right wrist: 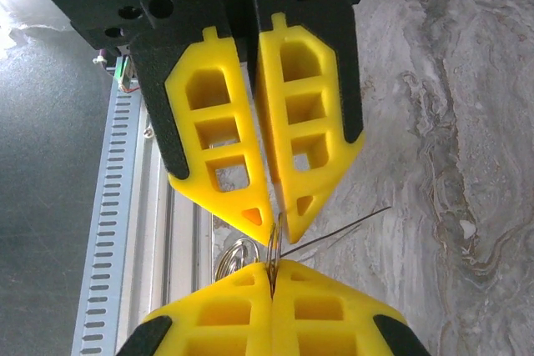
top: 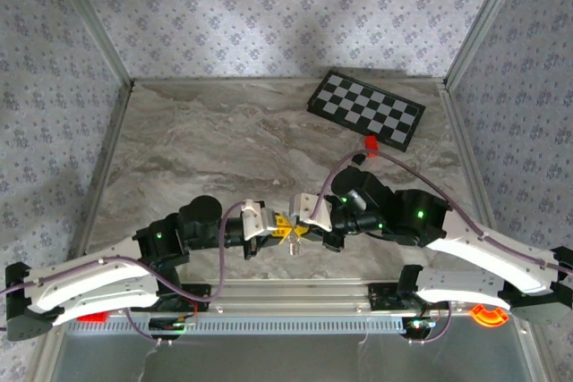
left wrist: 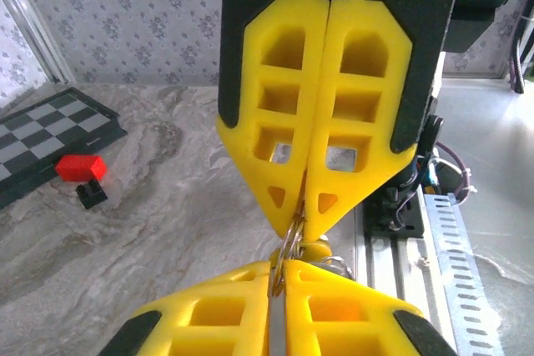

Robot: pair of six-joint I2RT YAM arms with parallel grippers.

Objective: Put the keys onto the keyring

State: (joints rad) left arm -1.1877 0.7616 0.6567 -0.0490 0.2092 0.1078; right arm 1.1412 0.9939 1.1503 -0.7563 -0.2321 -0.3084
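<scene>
While both hands meet tip to tip above the near edge of the marbled desk (top: 224, 140) | left hand (left wrist: 279, 277) closed on small silvery metal keys (top: 294, 241) | right hand (right wrist: 271, 277) closed on thin silver-grey wire keyring (right wrist: 334, 231) | threading judged underway, not confirmed.

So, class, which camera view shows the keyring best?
Right wrist: the keyring shows as a rounded silver loop, close up. Left wrist catches a thin curved edge of it; top external gives a tiny silvery speck.
</scene>
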